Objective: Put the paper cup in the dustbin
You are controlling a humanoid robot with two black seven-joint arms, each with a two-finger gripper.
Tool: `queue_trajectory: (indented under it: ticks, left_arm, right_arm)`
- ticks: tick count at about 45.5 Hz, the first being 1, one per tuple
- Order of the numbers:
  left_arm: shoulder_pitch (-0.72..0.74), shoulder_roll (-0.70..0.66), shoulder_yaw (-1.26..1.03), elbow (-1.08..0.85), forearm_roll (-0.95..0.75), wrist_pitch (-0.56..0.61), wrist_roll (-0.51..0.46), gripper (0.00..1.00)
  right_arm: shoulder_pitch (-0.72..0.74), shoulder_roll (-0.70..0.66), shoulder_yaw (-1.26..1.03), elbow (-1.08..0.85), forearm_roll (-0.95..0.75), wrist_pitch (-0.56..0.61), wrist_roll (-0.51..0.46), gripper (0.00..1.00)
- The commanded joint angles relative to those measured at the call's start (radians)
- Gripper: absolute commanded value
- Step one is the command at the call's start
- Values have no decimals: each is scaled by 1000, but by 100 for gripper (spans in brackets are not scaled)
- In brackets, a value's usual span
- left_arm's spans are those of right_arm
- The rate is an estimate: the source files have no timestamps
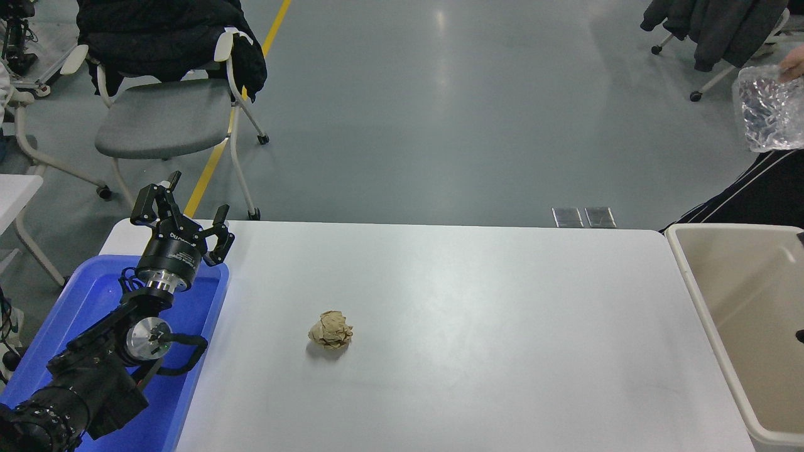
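Observation:
The paper cup is out of view. The beige dustbin (698, 295) stands at the table's right end, and the part of its inside that I see holds nothing. Of my right arm only a small dark sliver (800, 336) shows at the right edge over the bin; its gripper is out of view. My left gripper (186, 218) is open and empty, parked at the lower left above the blue tray.
A crumpled brown paper ball (330, 329) lies on the white table (477, 351), left of the middle. A shallow blue tray (94, 295) sits under the left arm. A person at the far right holds a crumpled clear plastic bag (767, 113). A chair (163, 116) stands behind the table.

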Motion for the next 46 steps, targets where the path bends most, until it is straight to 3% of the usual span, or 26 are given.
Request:
queue_trajectory:
  ticks: [1, 6, 12, 18, 25, 32, 46]
  left_arm:
    - [0, 0, 0, 0, 0, 0, 0, 100]
    - [0, 0, 0, 0, 0, 0, 0, 100]
    - [0, 0, 0, 0, 0, 0, 0, 100]
    - [0, 0, 0, 2, 0, 0, 0, 100]
    - [0, 2, 0, 0, 0, 0, 0, 100]
    - [0, 0, 0, 2, 0, 0, 0, 100]
    - [0, 0, 0, 0, 0, 0, 0, 100]
  right_arm:
    - [149, -196, 272, 300, 0, 4, 1, 100]
    - [149, -240, 467, 450, 0, 2, 1, 100]
    - [140, -234, 683, 495, 0, 4, 3, 100]
    - [127, -243, 791, 611, 0, 5, 10, 100]
    - [8, -256, 886, 835, 0, 5, 13, 100]
    - [-77, -236, 967, 913, -2, 5, 19, 100]
    - [-300, -67, 1115, 918, -49, 21, 191, 100]
